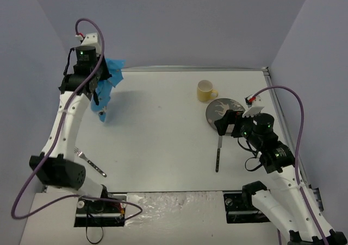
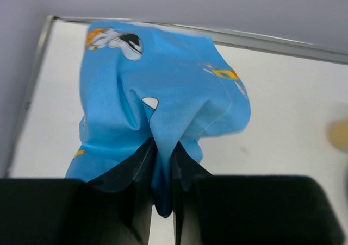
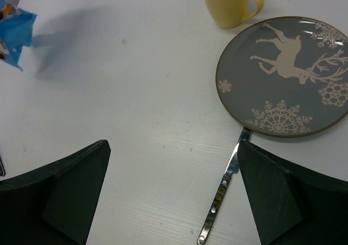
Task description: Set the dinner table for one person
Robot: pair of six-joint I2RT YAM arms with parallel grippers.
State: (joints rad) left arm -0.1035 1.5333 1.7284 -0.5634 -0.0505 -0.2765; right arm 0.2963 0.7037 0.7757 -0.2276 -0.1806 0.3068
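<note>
My left gripper [image 1: 100, 95] is shut on a blue cartoon-printed cloth [image 1: 107, 87] and holds it hanging above the far left of the white dinner table [image 1: 157, 131]; in the left wrist view the cloth [image 2: 157, 93] is bunched between the fingers [image 2: 138, 163]. My right gripper [image 1: 228, 124] is open and empty, above the table beside a grey reindeer plate [image 3: 288, 74]. A yellow mug [image 3: 228, 3] stands behind the plate. A knife [image 3: 223, 190] lies below the plate, its tip under the rim. A fork [image 1: 89, 162] lies at the near left.
The table's metal edge strip [image 1: 190, 68] runs along the far side under purple walls. Both arm bases stand at the near edge. The plate [image 1: 223, 112] and mug [image 1: 205, 90] sit at the far right.
</note>
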